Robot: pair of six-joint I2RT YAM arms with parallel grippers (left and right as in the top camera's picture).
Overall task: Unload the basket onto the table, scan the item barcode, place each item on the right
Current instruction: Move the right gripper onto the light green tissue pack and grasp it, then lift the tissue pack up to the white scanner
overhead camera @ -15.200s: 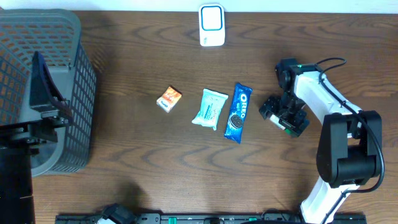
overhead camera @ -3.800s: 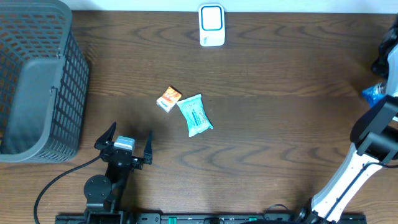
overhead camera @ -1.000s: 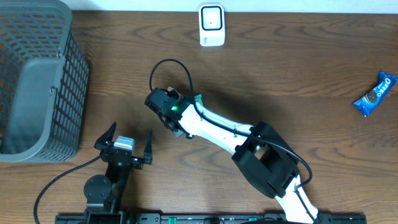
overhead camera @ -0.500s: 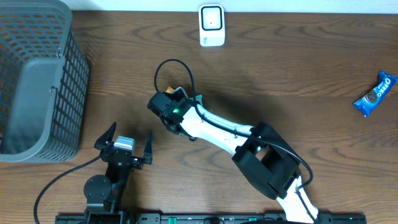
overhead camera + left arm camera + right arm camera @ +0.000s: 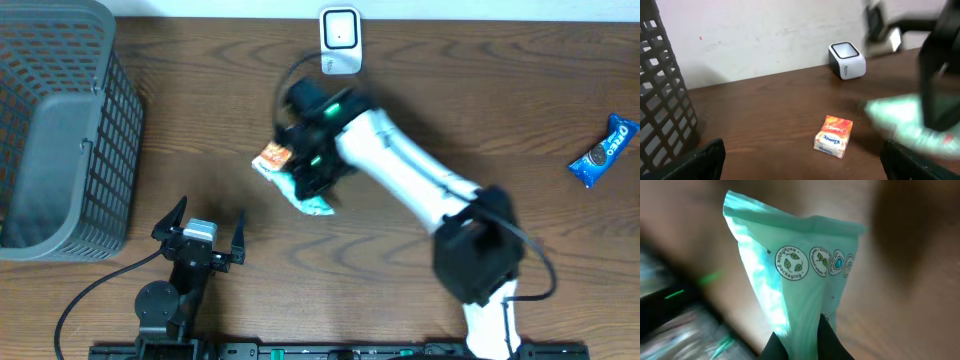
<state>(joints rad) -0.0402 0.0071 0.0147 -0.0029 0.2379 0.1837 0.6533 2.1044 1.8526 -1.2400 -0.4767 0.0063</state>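
The grey basket (image 5: 60,130) stands far to the left of the scanner (image 5: 340,40). Just in front of the scanner, the right gripper (image 5: 312,172) is pinched tight on the mint-green packet (image 5: 800,275). The left gripper (image 5: 203,218), well in front of the scanner and leftward, gapes wide. The blue Oreo pack (image 5: 604,150) lies far to the scanner's right, and the small orange box (image 5: 271,158) sits just beside the packet.

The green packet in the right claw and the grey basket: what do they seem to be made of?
Green packet: likely thin plastic film, glossy; it shows sheen, soft folds and a flat end seal.
Grey basket: probably moulded plastic, matte; a regular lattice wall with uniform colour.
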